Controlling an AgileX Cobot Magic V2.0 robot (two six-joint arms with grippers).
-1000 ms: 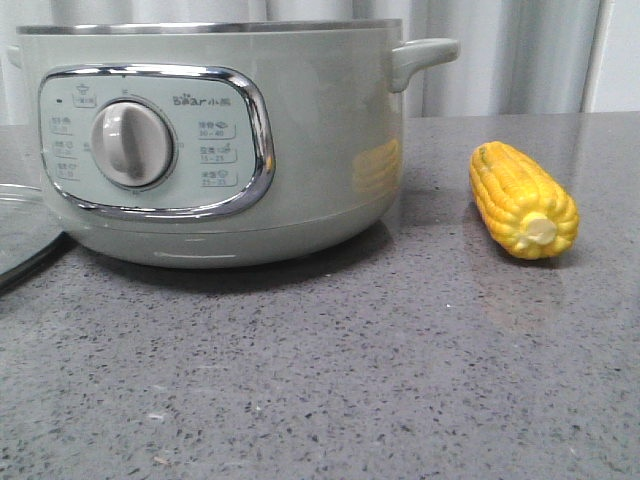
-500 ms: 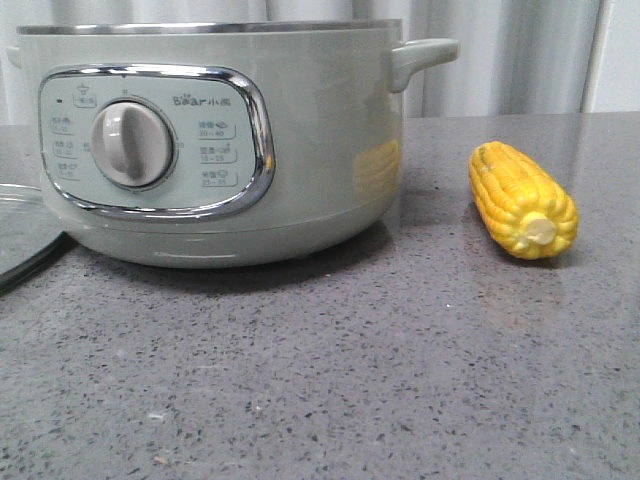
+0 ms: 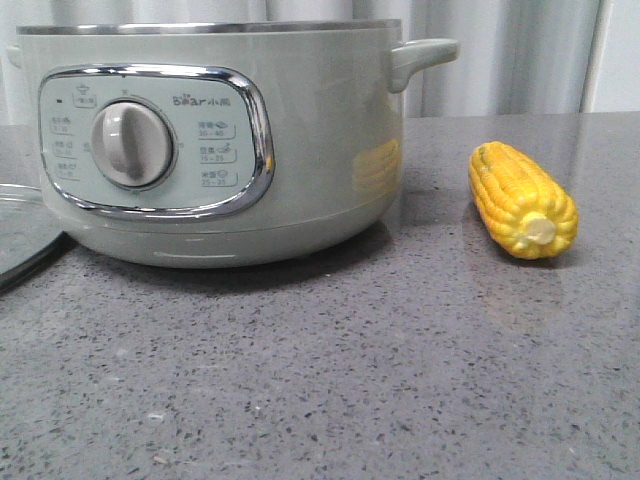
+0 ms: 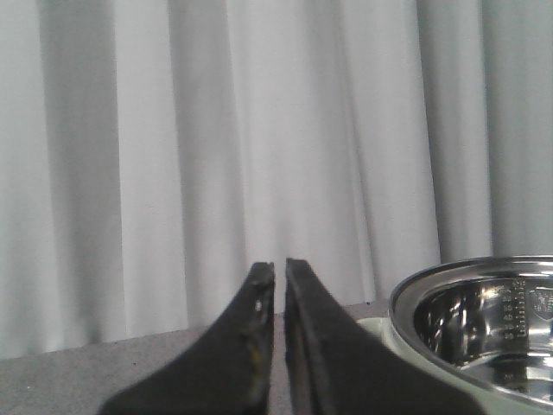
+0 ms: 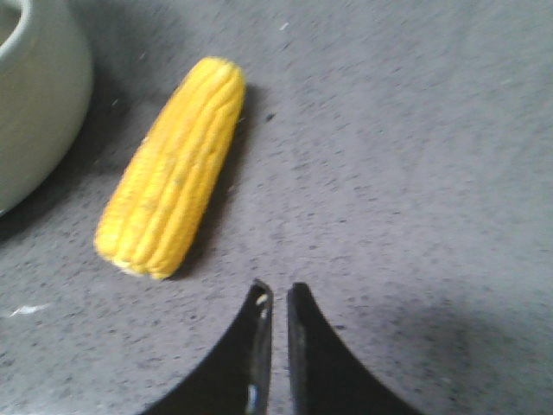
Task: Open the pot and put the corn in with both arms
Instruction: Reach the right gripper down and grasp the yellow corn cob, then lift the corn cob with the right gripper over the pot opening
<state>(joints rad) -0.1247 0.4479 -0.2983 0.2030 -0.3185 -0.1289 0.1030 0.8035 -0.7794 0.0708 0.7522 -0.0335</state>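
Observation:
The pale grey-green pot (image 3: 300, 150) stands on the grey table at the left, its dial panel facing me and its top uncovered. Its steel rim and shiny inside show in the left wrist view (image 4: 484, 311). The yellow corn (image 3: 523, 199) lies on the table to the right of the pot, stub end toward me. In the right wrist view the corn (image 5: 173, 169) lies beside the pot wall (image 5: 39, 95). My left gripper (image 4: 279, 266) is shut and empty beside the pot's rim. My right gripper (image 5: 278, 290) is shut and empty above the table, short of the corn.
A flat glass lid (image 3: 20, 230) lies on the table at the far left beside the pot. White curtains (image 3: 500, 50) hang behind the table. The grey speckled tabletop (image 3: 350, 380) stretches in front of the pot and corn.

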